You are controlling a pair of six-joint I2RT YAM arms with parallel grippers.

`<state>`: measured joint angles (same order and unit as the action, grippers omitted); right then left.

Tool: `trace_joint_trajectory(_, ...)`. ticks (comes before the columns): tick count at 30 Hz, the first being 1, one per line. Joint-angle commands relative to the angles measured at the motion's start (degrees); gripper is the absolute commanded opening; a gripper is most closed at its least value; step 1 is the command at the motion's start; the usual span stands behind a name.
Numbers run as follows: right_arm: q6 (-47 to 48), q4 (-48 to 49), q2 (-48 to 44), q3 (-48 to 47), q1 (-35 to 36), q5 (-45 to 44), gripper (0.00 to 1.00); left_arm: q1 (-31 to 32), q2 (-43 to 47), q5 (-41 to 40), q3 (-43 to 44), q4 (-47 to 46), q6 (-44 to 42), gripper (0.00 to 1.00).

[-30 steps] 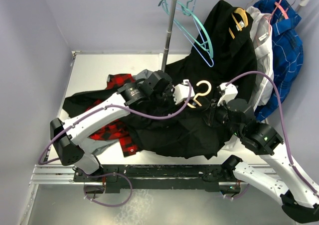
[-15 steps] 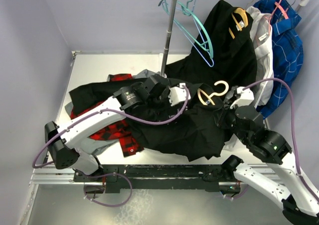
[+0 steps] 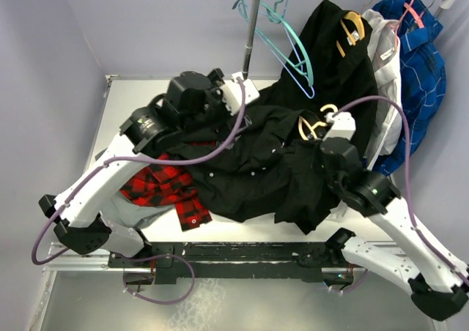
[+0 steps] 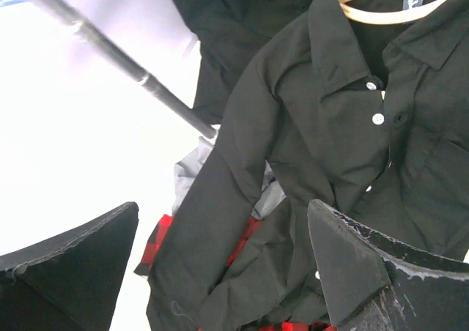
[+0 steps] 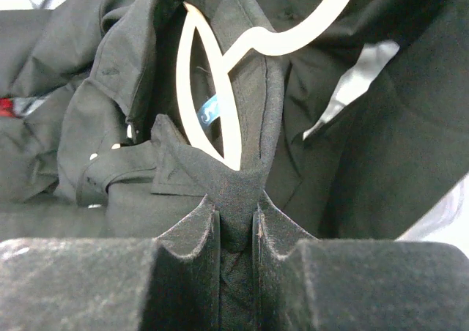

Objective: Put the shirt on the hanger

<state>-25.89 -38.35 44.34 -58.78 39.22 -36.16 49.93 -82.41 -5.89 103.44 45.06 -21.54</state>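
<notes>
The black button-up shirt (image 3: 256,173) hangs draped over the table, its collar around the tan wooden hanger (image 3: 311,126). My right gripper (image 3: 327,146) is shut on a fold of the shirt's collar fabric (image 5: 236,199), just below the hanger (image 5: 293,44). My left gripper (image 3: 245,93) is open and raised above the far left of the shirt, holding nothing. In the left wrist view, its fingers (image 4: 366,272) frame the shirt's sleeve and front (image 4: 308,126), with the hanger (image 4: 381,12) at the top right.
A red-and-black plaid shirt (image 3: 165,188) and a grey cloth lie under the black shirt. The rack pole (image 3: 249,45) stands behind, with teal hangers (image 3: 289,45), a longer black garment (image 3: 330,60) and a blue plaid shirt (image 3: 418,75) on the rail.
My left gripper has opened, let go of the shirt and lifted back toward the far left. The right gripper has carried the collar and hanger slightly to the right and farther back.
</notes>
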Motion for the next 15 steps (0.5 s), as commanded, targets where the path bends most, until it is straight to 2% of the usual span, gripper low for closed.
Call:
trace_joint_trajectory(1,14.32,17.71,2.91,0.58,-2.41,-7.41,0.00,-4.05,3.94,4.13,5.27,3.13,2.40,0.99)
trace_joint_trajectory(4,21.58,26.11,2.87,4.47,-8.43,-4.83,0.00,-9.24,4.98,8.51,6.02,4.35,3.94,0.99)
trace_joint_trajectory(7,27.62,29.74,3.37,4.78,-15.71,2.63,0.00,-12.52,6.10,13.63,5.69,5.44,4.99,0.99)
trace_joint_trajectory(9,31.13,31.07,4.06,4.24,-17.01,3.98,0.00,-13.99,7.02,15.87,4.88,5.57,5.25,0.99)
trace_joint_trajectory(15,44.17,38.86,4.17,3.52,-17.43,10.91,0.00,-15.52,9.72,16.08,3.39,6.01,5.13,0.99)
